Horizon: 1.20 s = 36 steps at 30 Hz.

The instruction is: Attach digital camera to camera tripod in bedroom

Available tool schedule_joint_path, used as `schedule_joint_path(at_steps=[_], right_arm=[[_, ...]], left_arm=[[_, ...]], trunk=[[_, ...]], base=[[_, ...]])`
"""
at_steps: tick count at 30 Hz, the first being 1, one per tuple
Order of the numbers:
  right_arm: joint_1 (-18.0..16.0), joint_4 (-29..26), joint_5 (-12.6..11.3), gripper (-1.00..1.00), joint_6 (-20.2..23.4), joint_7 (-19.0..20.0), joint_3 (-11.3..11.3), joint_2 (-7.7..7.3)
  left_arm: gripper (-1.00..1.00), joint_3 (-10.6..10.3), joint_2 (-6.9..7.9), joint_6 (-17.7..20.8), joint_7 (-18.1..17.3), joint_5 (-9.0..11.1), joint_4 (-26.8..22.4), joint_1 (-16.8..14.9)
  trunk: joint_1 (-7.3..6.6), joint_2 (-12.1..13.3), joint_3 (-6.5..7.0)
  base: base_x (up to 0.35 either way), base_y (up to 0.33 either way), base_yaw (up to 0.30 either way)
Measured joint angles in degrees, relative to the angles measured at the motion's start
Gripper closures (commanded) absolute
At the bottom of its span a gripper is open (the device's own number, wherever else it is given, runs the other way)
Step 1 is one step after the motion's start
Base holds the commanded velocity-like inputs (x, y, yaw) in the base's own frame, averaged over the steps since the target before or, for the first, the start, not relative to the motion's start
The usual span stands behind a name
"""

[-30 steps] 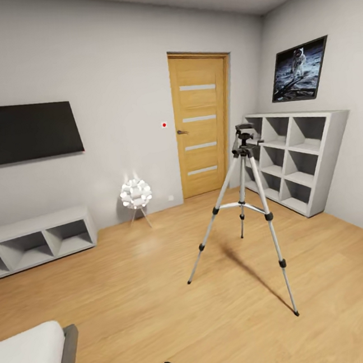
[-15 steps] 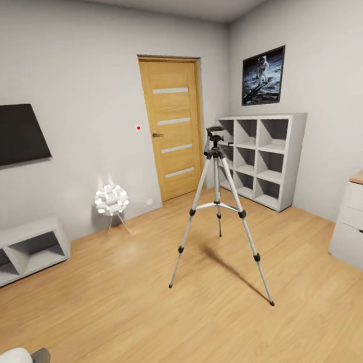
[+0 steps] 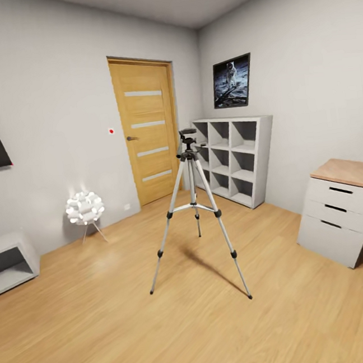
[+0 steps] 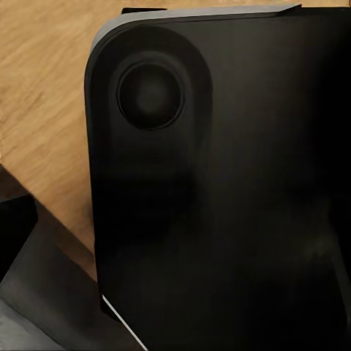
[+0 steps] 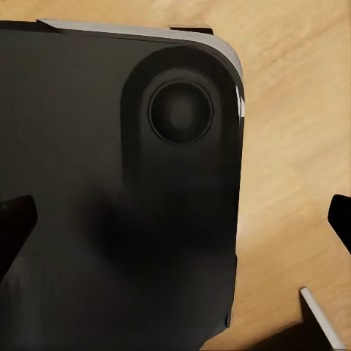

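The camera tripod [image 3: 195, 214] stands upright on the light wooden floor in the middle of the bedroom, silver legs spread, and its black head [image 3: 187, 138] carries nothing. The digital camera is out of view. In the right wrist view my right gripper [image 5: 175, 216] is open: dark fingertips [image 5: 14, 219] sit at both picture edges with only a black robot panel [image 5: 110, 183] and floor between them. In the left wrist view my left gripper [image 4: 175, 227] looks open too, with one fingertip [image 4: 14, 223] far out at the edge and the other lost against the black panel.
Behind the tripod are a wooden door [image 3: 146, 132] and grey cube shelves [image 3: 234, 158]. A white drawer unit with a wooden top [image 3: 343, 214] stands at the right, and a globe-cluster lamp [image 3: 85, 209] and a low grey shelf [image 3: 7, 263] at the left wall.
The whole head view has swung to the right: tripod, door and shelves sit further left in the picture, the drawer unit has come in, and the bed and most of the wall screen have slid out.
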Motion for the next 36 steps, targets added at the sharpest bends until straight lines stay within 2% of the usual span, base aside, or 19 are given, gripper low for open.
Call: schedule_joint_path(at_steps=[12,36], right_arm=[[0.00,0.00,0.00,-1.00,0.01,0.00,0.00,0.00],[-0.01,0.00,0.08,-1.00,0.19,0.15,0.08,-0.08]], left_arm=[[-1.00,0.00,0.03,-0.01,0.00,0.02,0.00,0.00],[-1.00,0.00,0.08,-0.02,0.00,0.07,0.01,0.00]], trunk=[[0.00,0.00,0.00],[0.00,0.00,0.00]], base=[[0.000,0.000,-0.252],[0.000,0.000,-0.010]])
